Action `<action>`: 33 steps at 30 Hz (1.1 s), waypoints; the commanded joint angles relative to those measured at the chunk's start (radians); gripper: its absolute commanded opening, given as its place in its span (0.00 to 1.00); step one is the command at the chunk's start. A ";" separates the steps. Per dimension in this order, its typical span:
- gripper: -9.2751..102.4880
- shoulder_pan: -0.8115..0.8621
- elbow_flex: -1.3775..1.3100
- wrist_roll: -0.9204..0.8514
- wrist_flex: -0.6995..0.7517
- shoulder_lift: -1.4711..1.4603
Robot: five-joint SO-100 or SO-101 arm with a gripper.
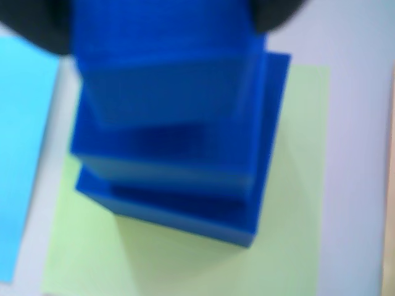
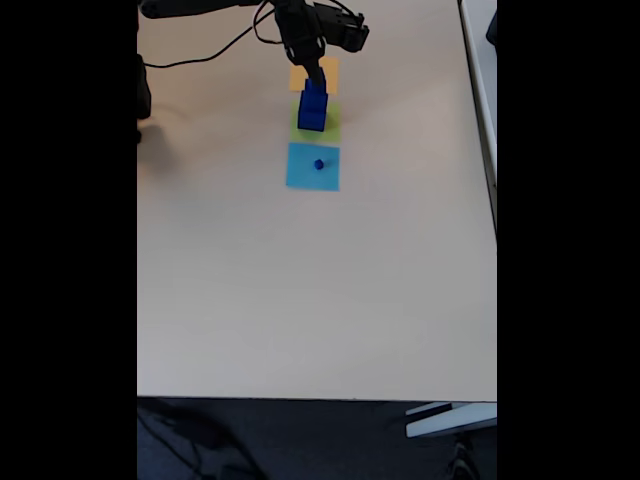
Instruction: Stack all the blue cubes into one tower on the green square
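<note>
In the wrist view a blue cube (image 1: 166, 92) fills the upper middle, over two larger blue cubes stacked on the green square (image 1: 296, 185). Dark fingers show at both upper corners, flanking the upper cube; my gripper (image 1: 160, 24) is shut on it. I cannot tell whether the held cube touches the stack. The fixed view has the gripper (image 2: 314, 74) reaching down from the top onto the held cube (image 2: 314, 96), above the two larger cubes on the green square (image 2: 331, 129). A small blue cube (image 2: 319, 164) sits on the light-blue square (image 2: 300, 176).
An orange-yellow square (image 2: 331, 70) lies just behind the green one, under the arm. The light-blue paper (image 1: 24, 154) borders the green square on the left of the wrist view. A cable (image 2: 200, 55) runs across the table's top left. The table's front edge (image 2: 320, 398) is far off.
</note>
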 commanded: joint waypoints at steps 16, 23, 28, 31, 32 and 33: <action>0.08 0.008 -0.008 -0.008 -0.025 0.067; 0.08 0.006 -0.008 -0.006 -0.028 0.066; 0.08 0.006 -0.008 -0.005 -0.031 0.060; 0.08 0.006 -0.008 -0.006 -0.031 0.058; 0.08 0.005 -0.005 -0.005 -0.031 0.058; 0.08 0.005 -0.003 -0.003 -0.031 0.058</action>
